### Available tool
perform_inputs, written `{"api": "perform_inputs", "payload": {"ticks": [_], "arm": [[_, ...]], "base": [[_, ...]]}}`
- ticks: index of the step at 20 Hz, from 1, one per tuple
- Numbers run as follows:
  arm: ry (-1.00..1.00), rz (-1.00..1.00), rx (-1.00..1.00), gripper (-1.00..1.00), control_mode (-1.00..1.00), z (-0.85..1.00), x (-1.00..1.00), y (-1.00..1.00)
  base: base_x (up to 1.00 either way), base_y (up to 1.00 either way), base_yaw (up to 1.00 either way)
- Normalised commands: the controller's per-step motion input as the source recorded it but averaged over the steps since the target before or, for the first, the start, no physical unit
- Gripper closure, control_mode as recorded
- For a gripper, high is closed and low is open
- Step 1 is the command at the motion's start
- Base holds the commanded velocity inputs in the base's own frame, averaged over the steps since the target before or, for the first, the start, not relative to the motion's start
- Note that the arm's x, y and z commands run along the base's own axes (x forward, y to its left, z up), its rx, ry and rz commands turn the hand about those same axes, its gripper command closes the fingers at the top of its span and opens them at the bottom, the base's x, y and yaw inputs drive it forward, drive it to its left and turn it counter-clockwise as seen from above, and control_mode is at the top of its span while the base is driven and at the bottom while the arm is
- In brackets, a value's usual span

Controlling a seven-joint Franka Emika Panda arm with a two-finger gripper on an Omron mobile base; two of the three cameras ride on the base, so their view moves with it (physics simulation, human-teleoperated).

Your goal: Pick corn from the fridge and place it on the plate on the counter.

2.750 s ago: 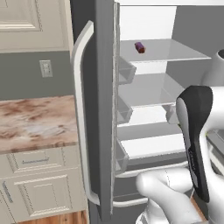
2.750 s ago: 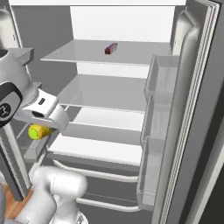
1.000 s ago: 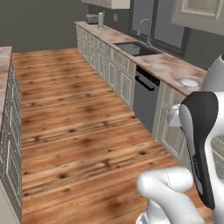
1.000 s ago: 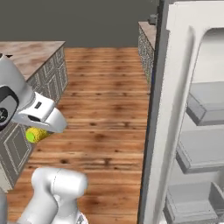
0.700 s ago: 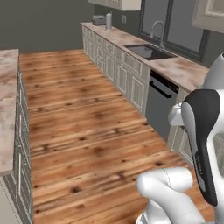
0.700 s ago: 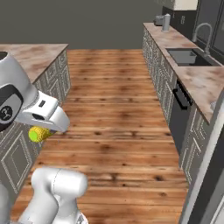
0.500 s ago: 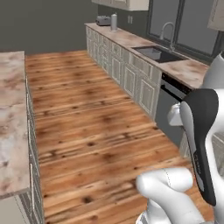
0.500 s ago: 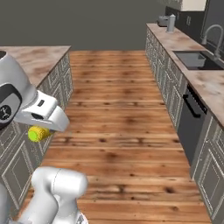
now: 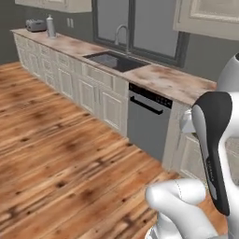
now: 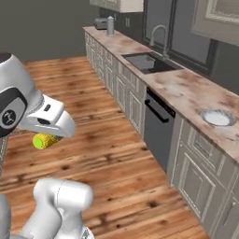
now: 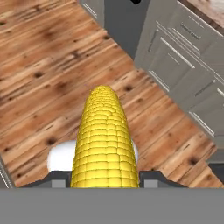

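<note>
A dark-grey dishwasher (image 9: 145, 120) sits beside a sink (image 10: 148, 61) with faucet (image 10: 160, 38), a toaster (image 9: 35, 25) far off.

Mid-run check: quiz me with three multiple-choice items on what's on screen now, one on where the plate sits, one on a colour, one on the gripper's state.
1. Where is the plate?
A. on the floor
B. on the counter, right of the sink
C. in the sink

2. What colour is the dishwasher front?
A. dark grey
B. cream
C. red

3. What is the gripper doing?
A. open, holding nothing
B. shut on the plate
C. shut on the corn

Key: 1 B, the plate lies on the marbled top past the sink; 2 A, its dark panel stands among cream cabinets; 3 C, the yellow cob sits between the fingers.
</note>
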Motion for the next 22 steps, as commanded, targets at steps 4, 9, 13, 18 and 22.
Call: {"api": "perform_inputs", "payload": {"ticks": [4,9,13,18,22], "arm": [[0.00,0.00,0.00,1.00,1.00,0.00,0.00,0.00],[0.00,0.00,0.00,1.00,1.00,0.00,0.00,0.00],[0.00,0.00,0.00,1.00,1.00,0.00,0.00,0.00],[0.00,0.00,0.00,1.00,1.00,0.00,0.00,0.00],[0.00,0.00,0.00,1.00,1.00,0.00,0.00,0.00]], "base": [[0.49,0.26,-0.77],[0.54,0.53,-0.76],[0.75,0.74,-0.68],[0.85,0.96,-0.60],[0.88,0.92,-0.57]]}}
